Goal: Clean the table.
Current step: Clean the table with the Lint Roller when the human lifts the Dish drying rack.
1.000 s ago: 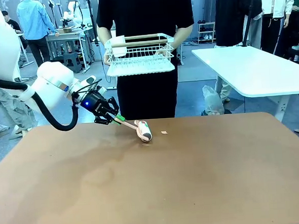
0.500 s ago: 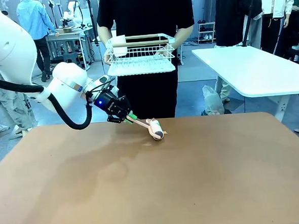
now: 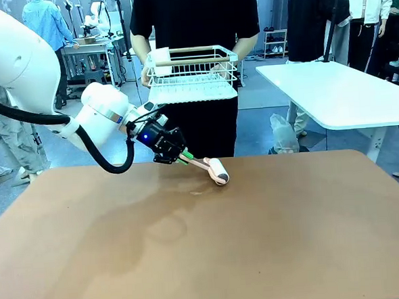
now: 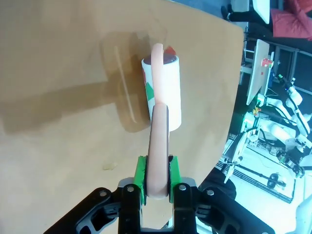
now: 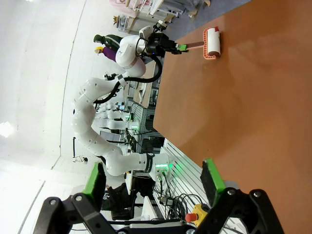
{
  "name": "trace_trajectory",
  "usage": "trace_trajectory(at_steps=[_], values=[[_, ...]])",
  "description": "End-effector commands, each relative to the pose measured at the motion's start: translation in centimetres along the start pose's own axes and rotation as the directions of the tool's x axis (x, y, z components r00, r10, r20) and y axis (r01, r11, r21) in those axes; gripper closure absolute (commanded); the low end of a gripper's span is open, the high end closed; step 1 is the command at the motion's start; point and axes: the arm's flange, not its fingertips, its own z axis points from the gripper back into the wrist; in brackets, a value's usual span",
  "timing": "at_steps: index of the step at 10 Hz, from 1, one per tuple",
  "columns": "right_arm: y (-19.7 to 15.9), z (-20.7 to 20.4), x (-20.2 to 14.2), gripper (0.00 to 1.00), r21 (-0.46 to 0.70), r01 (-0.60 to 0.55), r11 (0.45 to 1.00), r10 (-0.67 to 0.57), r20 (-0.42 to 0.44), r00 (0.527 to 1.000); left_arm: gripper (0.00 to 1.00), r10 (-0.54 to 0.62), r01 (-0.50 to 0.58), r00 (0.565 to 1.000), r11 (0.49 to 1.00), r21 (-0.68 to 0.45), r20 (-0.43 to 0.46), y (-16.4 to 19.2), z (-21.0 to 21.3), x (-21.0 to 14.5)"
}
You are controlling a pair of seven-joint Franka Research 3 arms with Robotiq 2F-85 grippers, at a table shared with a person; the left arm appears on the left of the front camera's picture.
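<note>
Your left gripper (image 3: 183,157) pinches the lint roller (image 3: 218,171) by its pink handle (image 4: 157,141) at the far edge of the table (image 3: 259,241), right gripper (image 5: 153,183) spread empty: push farther and the roller may run off, leaving what looks like a speck (image 4: 109,166) behind.

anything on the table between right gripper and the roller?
Nothing that I can see. In the right wrist view the table is bare from the open right gripper up to the roller, held by the left gripper.

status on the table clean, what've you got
Left pincer shut on lint roller handle, roller head on table near far edge. Right pincer open, empty. Wire basket held up beyond far edge.
</note>
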Motion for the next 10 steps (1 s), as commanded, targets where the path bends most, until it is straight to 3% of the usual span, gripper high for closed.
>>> trace_trajectory(at_steps=[1, 5, 8, 10], values=[[0.3, 0.1, 0.0, 0.00, 0.003, -0.010, 1.000, 0.010, 0.002, 1.000, 0.78, 0.010, -0.009, 0.999, 0.999, 0.035, -0.034, 0.4, -3.3, -0.3], [0.3, 0.1, 0.0, 0.00, 0.003, -0.010, 1.000, 0.010, 0.002, 1.000, 0.78, -0.031, 0.030, 0.997, 0.999, -0.026, -0.065, -2.1, -4.1, -0.5], [0.3, 0.1, 0.0, 0.00, 0.003, -0.010, 1.000, 0.010, 0.002, 1.000, 0.78, -0.080, 0.074, 0.994, 0.994, -0.079, -0.079, -3.9, -0.5, -0.6], [0.3, 0.1, 0.0, 0.00, 0.003, -0.010, 1.000, 0.010, 0.002, 1.000, 0.78, -0.076, 0.055, 0.985, 0.989, -0.138, -0.153, -4.4, 3.2, -1.5]])
